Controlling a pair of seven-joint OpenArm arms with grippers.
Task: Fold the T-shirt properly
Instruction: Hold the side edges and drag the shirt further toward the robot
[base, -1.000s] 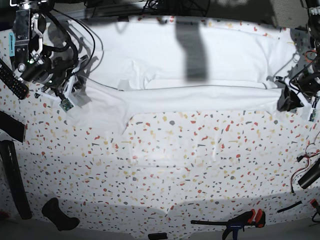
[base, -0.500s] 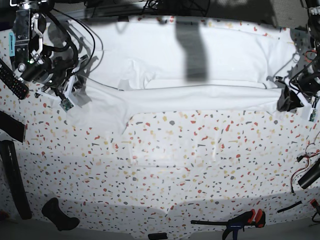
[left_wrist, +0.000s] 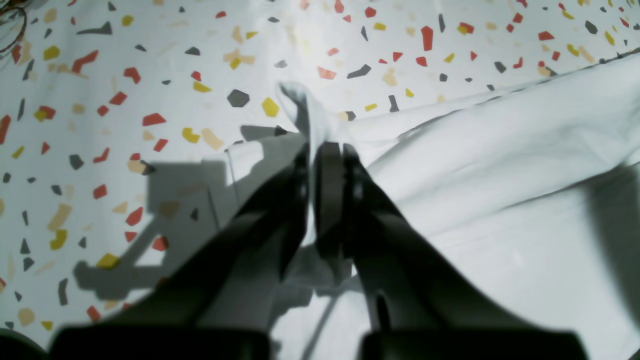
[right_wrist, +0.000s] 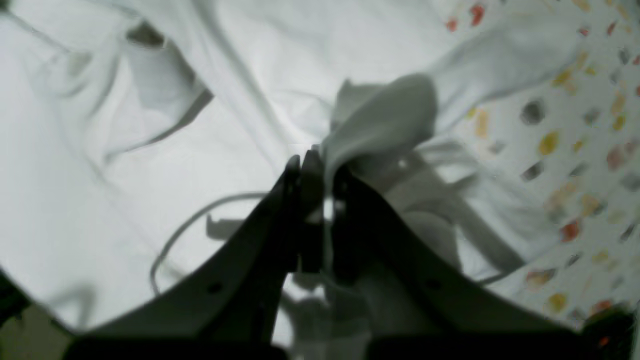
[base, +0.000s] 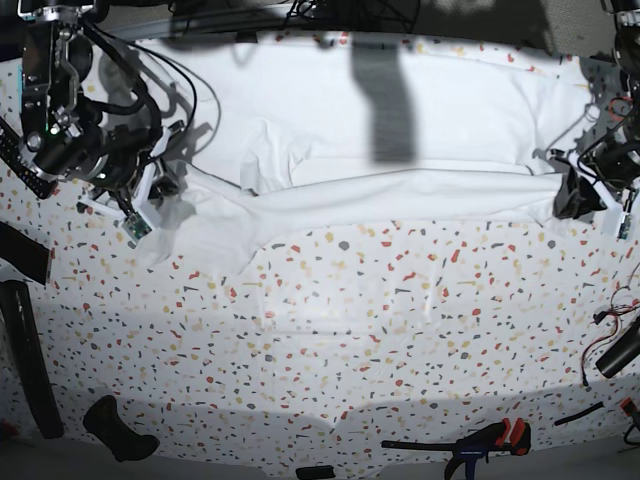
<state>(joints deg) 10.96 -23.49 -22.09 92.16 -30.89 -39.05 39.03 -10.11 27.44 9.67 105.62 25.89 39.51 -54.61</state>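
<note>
The bench (base: 330, 330), white and flecked with red, yellow and grey, carries everything, and the T-shirt (base: 400, 140) lies spread across its far half, its near edge already doubled into a long band running from one of my arms to the other.

It is by far the biggest thing here, and I judge it light, limp and without any stiffness of its own: wherever I am not holding it, it sags and wrinkles. In the right wrist view the cloth bunches into a soft hood above my grip and ripples away in loose creases. Cotton like this should not slip readily, but a thin pinch could slide out under tension.

My left fingers (left_wrist: 320, 150) are closed nearly together on a corner of the shirt, a small tuft of cloth poking up beyond their tips. My right fingers (right_wrist: 315, 170) are likewise pressed together on a gathered fold at the other end.

I think the corners and hemmed edges are the right places to hold, since the doubled seam gives more to bite on. With both ends held I would keep the band lightly taut between my arms so it lies straight.
</note>
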